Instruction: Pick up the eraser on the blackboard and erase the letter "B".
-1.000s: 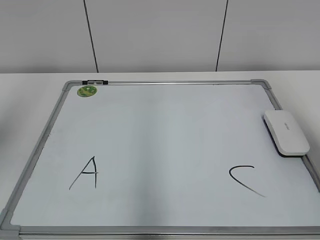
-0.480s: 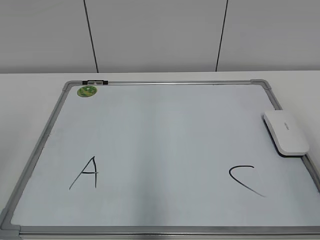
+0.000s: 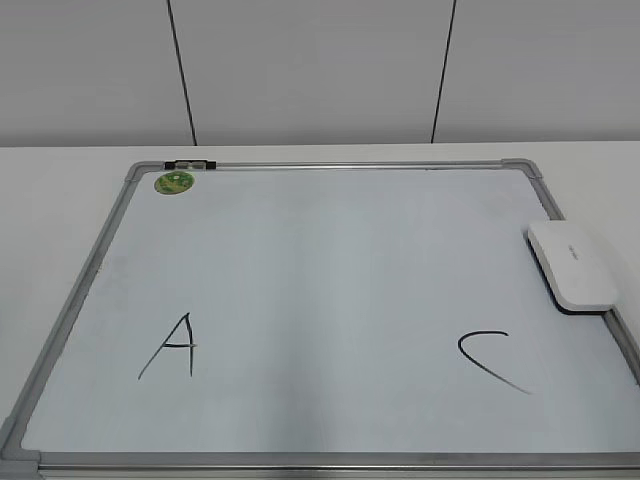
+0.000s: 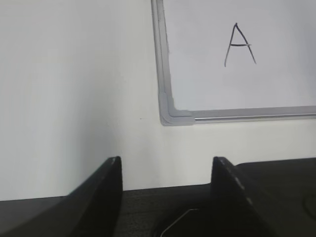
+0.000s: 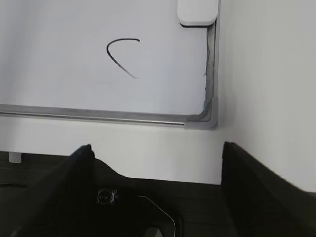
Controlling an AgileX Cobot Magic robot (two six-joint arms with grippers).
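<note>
1. White, the eraser (image 3: 572,265) lies on the board's (image 3: 320,270) right edge, over the frame; we see no gripper on it.
2. Between the A (image 3: 172,346) and the C (image 3: 490,360), we find no B.
3. Up in the far left corner sits a green magnet (image 3: 174,182).
4. Our left gripper (image 4: 165,170) hangs spread over the table (image 4: 74,89); our right gripper (image 5: 155,155) likewise, wider, both empty.

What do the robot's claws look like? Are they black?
Yes. Only the wrist views show them. The left end effector has two black fingers with smooth, slanted sides and blunt tips. The right end effector looks the same, black and plain, with a small round part like a lens set in the dark body between its fingers. Thin cables show between the fingers, but no stickers or writing.
</note>
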